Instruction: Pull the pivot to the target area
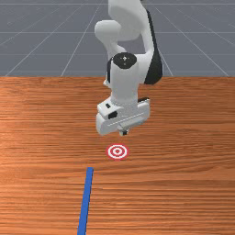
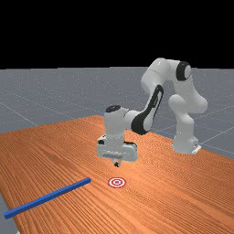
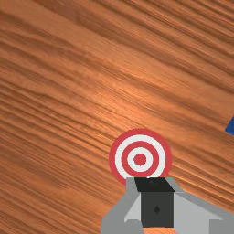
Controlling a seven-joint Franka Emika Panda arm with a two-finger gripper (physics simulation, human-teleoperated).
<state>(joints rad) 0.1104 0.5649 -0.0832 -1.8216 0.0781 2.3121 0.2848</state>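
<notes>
My gripper (image 1: 124, 132) hangs above the table behind the target, its fingers together with nothing between them; in the wrist view the gripper (image 3: 154, 184) overlaps the target's edge. The red-and-white ringed target (image 1: 117, 151) lies flat on the wood, also seen below the gripper in the far view as a small target (image 2: 117, 183). A long blue bar (image 1: 86, 199), the pivot, lies toward the front view's left and nearer that camera, apart from both target and gripper. Its end shows as a blue corner (image 3: 231, 128) in the wrist view.
The orange-brown table (image 1: 183, 183) spreads around the target and bar. In the far view the blue bar (image 2: 48, 197) runs from near the target's left to the table's near left edge. The arm reaches in from the far view's right.
</notes>
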